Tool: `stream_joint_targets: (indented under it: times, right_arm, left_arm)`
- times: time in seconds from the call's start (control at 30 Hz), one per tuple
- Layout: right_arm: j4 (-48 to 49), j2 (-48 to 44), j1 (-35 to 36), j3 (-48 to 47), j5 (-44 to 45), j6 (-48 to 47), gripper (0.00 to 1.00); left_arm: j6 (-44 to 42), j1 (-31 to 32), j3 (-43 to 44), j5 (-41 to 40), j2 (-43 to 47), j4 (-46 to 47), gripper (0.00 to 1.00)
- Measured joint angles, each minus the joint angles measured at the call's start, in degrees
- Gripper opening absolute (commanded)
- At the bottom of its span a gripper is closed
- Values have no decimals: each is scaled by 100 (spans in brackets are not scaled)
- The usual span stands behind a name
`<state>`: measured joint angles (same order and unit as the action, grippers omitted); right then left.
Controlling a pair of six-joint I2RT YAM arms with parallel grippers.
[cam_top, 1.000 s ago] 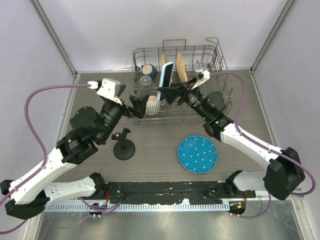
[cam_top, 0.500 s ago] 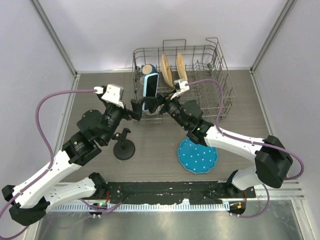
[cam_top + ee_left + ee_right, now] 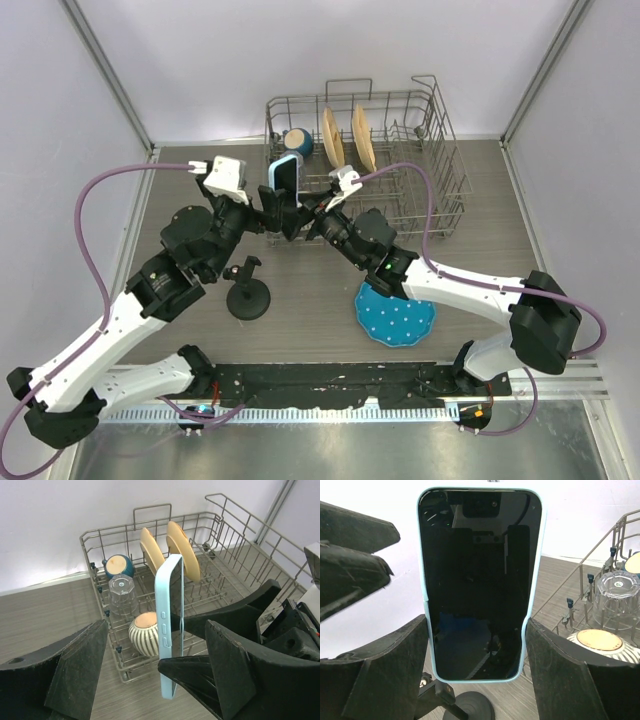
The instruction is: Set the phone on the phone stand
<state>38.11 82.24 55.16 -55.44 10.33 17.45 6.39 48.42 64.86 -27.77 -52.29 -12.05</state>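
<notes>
**Top view.** You have the phone upright in the air over the counter, at the front left corner of the dish rack. The right pincer grips it from the right. The left pincer sits close in from the left; you cannot tell contact here. The phone stand is on the counter beside the left arm, apart from the phone, with nothing in its cradle. A blue dotted plate lies to the right of the stand.

**Left wrist view.** You see the phone edge-on and upright, its light blue rim facing the camera, between the left pincer's two fingers. That pincer is spread wide. Its finger on the left stands clear of the phone. Its other finger overlaps the right pincer's black fingers, and you cannot tell whether it touches. Behind, the rack holds two tan plates, a clear glass, a striped cup and a blue mug.

**Right wrist view.** The phone's dark face fills the centre. The right pincer is closed on the lower part of its two long edges, one finger on each side. The stand's round base shows just under the phone's bottom edge. The left pincer's fingers show at upper left, apart from the rim.
</notes>
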Motion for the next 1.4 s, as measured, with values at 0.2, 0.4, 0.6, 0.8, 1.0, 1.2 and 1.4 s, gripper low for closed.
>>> stream_joint_targets:
  times: [0.2,0.4,0.6,0.8,1.0,1.2,1.4]
  right_arm:
    - [0,0,42,-7,-20,-153,1]
    - [2,0,101,-7,-136,-278,1]
    - [2,0,146,-9,-374,-393,1]
    - [-2,0,179,-11,-531,-557,1]
    - [-133,0,201,-98,-551,-879,1]
    - [-361,0,205,-157,-579,-1244,1]
    - [-684,-2,212,-157,-708,-1729,1]
  left_arm:
    - [168,-177,4,83,74,-4,86]
    - [308,-319,4,249,-11,-52,76]
    - [400,-546,9,590,-76,-74,68]
    - [444,-662,127,743,-214,-210,60]
    - [498,-686,245,785,-398,-378,46]
    - [496,-693,435,793,-546,-667,52]
    - [511,-695,850,944,-704,-1027,57]
